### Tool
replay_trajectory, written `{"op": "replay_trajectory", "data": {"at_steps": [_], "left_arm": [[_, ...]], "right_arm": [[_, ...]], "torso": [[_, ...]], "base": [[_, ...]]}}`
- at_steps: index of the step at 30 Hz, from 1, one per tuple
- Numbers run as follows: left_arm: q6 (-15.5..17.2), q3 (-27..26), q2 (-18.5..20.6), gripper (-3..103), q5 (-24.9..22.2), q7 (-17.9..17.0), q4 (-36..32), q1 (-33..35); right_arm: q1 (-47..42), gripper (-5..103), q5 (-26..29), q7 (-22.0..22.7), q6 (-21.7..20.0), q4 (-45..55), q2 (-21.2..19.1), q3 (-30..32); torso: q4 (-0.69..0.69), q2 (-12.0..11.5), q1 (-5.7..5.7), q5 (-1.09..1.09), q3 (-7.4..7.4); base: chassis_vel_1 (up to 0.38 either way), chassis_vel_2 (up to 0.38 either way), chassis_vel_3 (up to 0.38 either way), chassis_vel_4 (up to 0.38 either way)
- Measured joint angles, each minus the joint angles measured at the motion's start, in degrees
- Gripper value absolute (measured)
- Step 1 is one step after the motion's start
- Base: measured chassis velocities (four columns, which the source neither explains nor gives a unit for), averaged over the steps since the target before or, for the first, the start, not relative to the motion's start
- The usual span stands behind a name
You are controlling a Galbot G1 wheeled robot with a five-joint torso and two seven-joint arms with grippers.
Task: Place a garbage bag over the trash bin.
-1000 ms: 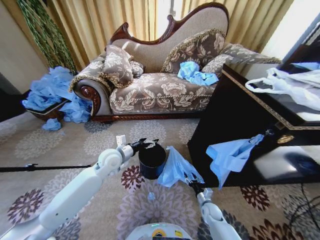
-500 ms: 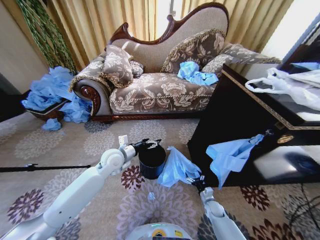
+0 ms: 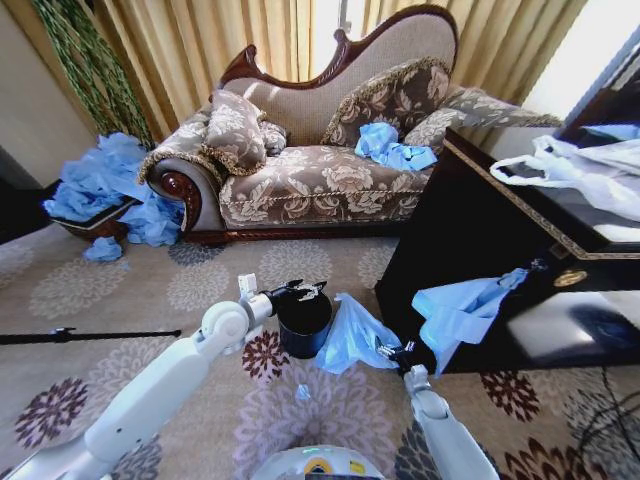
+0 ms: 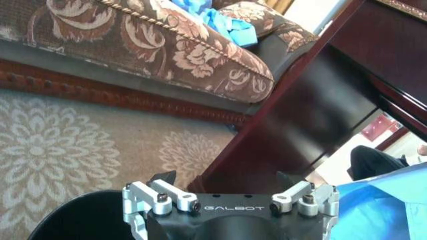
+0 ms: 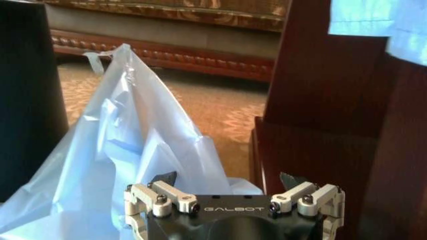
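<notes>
Watching the garbage bag (image 3: 352,335) slump on the carpet against the trash bin (image 3: 304,322), I fear my right gripper (image 3: 397,350), jaws spread with nothing between them, snags only one film layer, while my wide-open left gripper (image 3: 306,290) above the rim topples it.

Head camera looks forward and down from high, wide over patterned floral carpet (image 3: 150,290), toward brown floral upholstered sofa (image 3: 320,180) and dark wooden cabinet (image 3: 470,240).

Left wrist camera sits low, close over small black cylindrical bin (image 4: 80,217), facing sofa base (image 4: 133,55) and cabinet side (image 4: 313,115).

Right wrist camera sits near floor, close behind thin light-blue plastic bag (image 5: 133,155), facing same sofa base (image 5: 173,30) and cabinet (image 5: 333,135).

Head view shares bin (image 3: 304,322) and bag (image 3: 352,335).
</notes>
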Motion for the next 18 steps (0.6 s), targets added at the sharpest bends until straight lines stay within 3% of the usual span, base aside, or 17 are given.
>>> {"op": "replay_trajectory", "data": {"at_steps": [12,18], "left_arm": [[0.0,-1.2,0.0,100,0.1,0.2,-0.3,1.0],[0.0,-1.5,0.0,100,0.1,0.2,-0.9,1.7]], "right_arm": [[-4.4,100,3.3,-1.1,-3.2,7.8,-1.5,-3.1],[-1.8,100,2.1,-1.3,-2.2,2.5,-0.3,-3.0]], "torso": [[-0.02,0.0,0.00,-0.01,0.00],[0.01,0.0,0.00,0.01,0.00]], "base": [[0.000,0.000,0.000,0.000],[0.000,0.000,0.000,0.000]]}}
